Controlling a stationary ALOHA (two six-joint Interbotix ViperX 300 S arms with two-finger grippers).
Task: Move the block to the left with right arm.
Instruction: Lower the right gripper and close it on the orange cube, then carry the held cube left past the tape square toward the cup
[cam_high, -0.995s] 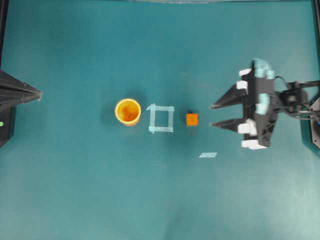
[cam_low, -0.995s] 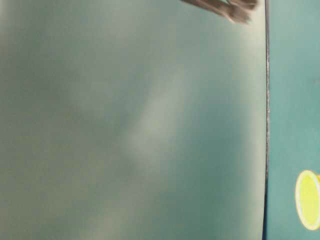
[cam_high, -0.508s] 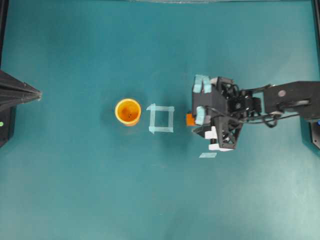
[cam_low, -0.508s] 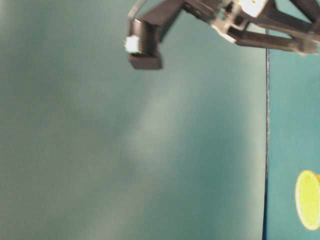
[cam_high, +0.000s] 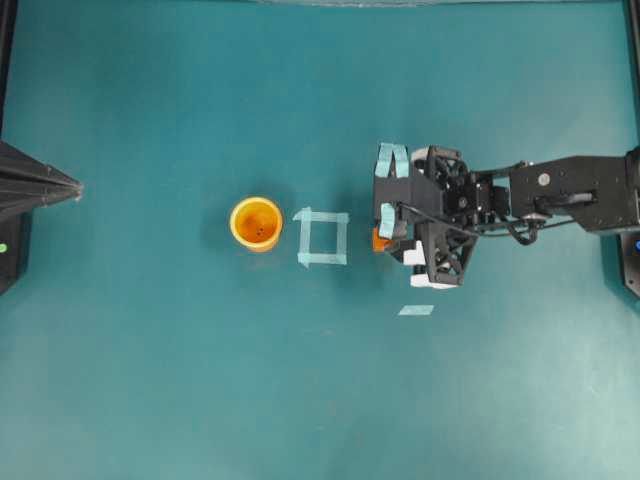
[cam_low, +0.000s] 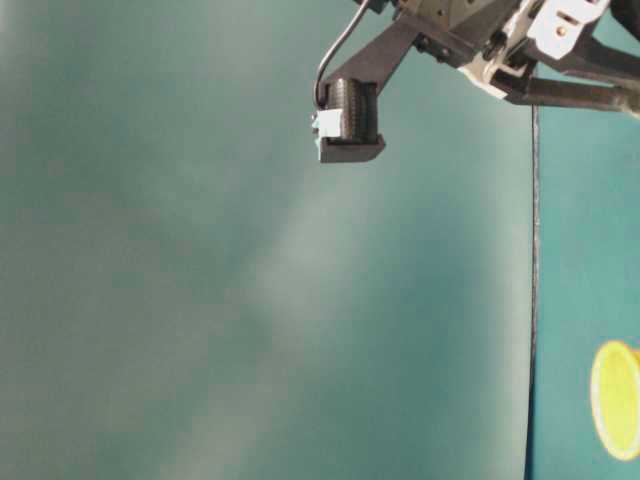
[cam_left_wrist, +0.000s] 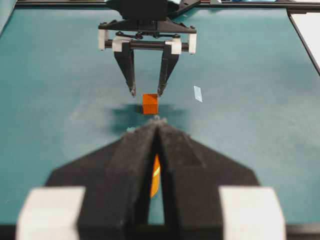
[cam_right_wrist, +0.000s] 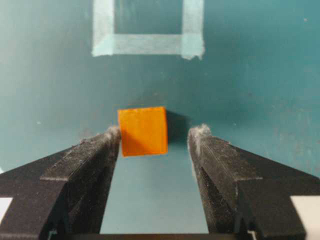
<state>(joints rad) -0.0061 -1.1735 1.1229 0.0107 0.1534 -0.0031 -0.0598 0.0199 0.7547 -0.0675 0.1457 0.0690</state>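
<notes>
The block, a small orange cube, rests on the teal table between the tips of my right gripper. The jaws stand open on either side of it; the cube sits close against the left finger, with a gap to the right one. From overhead the right gripper covers most of the block. In the left wrist view the block lies just below the right gripper's tips. My left gripper is shut and empty at the table's far left.
A yellow-orange cup stands left of a pale tape square, which lies just left of the block. A short strip of tape lies below the right gripper. At table level, part of the right arm and the cup show.
The right arm has swung left and come down over the block, its open fingers now on either side of it. Block, cup and left arm have not moved.
</notes>
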